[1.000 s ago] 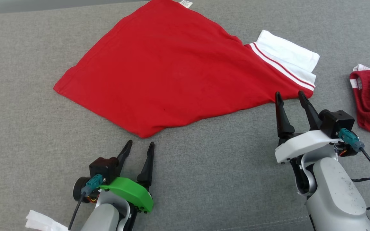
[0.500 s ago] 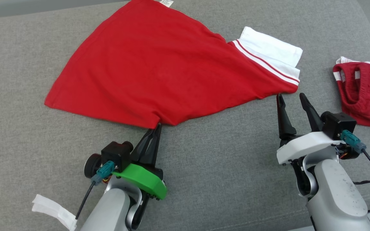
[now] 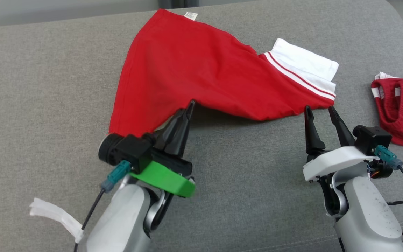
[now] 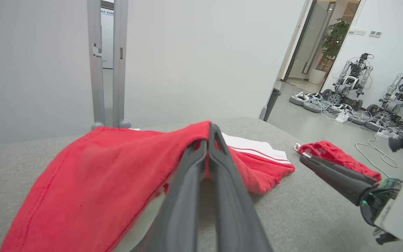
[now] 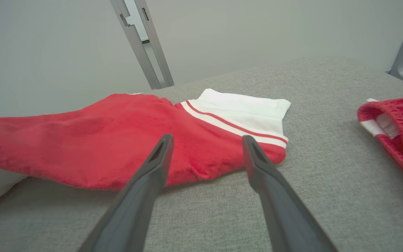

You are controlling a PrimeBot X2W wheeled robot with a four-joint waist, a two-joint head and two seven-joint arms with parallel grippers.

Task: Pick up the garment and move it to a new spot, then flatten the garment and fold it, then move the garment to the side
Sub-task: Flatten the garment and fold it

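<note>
- My left gripper (image 3: 190, 104) is clamped tight, jaws pressed together, with the near edge of the garment (image 3: 205, 70) pinched right at the fingertips.
- In the left wrist view the red cloth is folded over the tips of both fingers, caught between them.
- That pinched corner is up off the cushion (image 3: 47, 87). The cloth tents from my fingertips down to the flat part, with a dark shadow underneath.
- The garment sits in the middle of the cushion, towards the far side. Its far half lies flat, and its left edge runs steeply down towards my left wrist.
- A small white label (image 3: 190, 15) pokes out at the far corner.
- On the right, the white sleeve (image 3: 306, 66) with its thin red stripes lies flat on the cushion.
- My right gripper (image 3: 318, 110) is spread wide, with nothing between the fingers.
- Its tips point at the near edge of the garment, just below the striped sleeve. They are just beside the hem, and I cannot tell whether they touch it.
- In the right wrist view both fingers frame that red hem, and grey cushion shows between them lower down.
- Off to the right, apart from the garment, a red bundle (image 3: 401, 112) with white trim lies crumpled on the cushion beside my right wrist.
- A white strip (image 3: 54, 217) hangs by the cable at my left forearm.
</note>
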